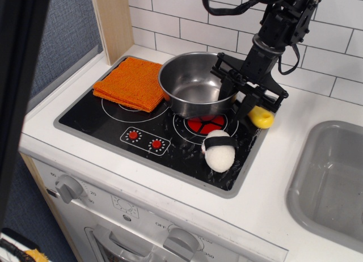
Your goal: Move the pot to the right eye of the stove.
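The shiny steel pot [190, 83] stands at the back middle of the black stove [170, 134]. Its base covers the back part of the right eye [207, 125], whose red centre disc and front rings still show. My black gripper [236, 98] reaches down from the upper right at the pot's right rim, with one finger inside the pot and the other outside. It looks shut on the rim.
An orange cloth [131, 82] lies on the left burner. A white rice-ball toy with a black band [218, 150] stands in front of the right eye. A yellow utensil handle [261, 117] lies at the stove's right rim. The grey sink [334, 177] is at the right. A dark blurred bar [17, 75] blocks the left edge.
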`<state>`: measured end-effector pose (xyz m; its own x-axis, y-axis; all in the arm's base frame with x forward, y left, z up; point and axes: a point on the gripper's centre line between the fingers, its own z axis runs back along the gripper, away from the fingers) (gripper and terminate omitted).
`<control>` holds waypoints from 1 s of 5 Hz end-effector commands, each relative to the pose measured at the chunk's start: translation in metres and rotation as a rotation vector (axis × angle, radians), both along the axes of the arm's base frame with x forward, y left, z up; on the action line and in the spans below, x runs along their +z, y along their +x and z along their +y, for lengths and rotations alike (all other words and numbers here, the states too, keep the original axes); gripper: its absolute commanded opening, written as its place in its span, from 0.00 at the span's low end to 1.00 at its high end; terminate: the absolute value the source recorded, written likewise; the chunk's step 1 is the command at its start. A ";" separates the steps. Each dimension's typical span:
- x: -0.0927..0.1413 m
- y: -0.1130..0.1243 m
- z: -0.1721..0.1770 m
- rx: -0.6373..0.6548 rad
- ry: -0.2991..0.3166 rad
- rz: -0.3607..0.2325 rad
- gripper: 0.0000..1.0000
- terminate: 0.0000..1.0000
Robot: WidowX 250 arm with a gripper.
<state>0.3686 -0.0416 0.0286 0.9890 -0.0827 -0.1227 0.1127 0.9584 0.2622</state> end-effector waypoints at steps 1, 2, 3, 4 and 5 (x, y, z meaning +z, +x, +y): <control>0.085 -0.018 0.022 0.037 -0.166 -0.214 1.00 0.00; 0.091 -0.023 0.026 0.032 -0.181 -0.219 1.00 0.00; 0.087 -0.027 0.028 0.000 -0.148 -0.207 1.00 0.00; 0.087 -0.027 0.028 0.000 -0.148 -0.207 1.00 0.00; 0.087 -0.027 0.028 0.000 -0.148 -0.207 1.00 0.00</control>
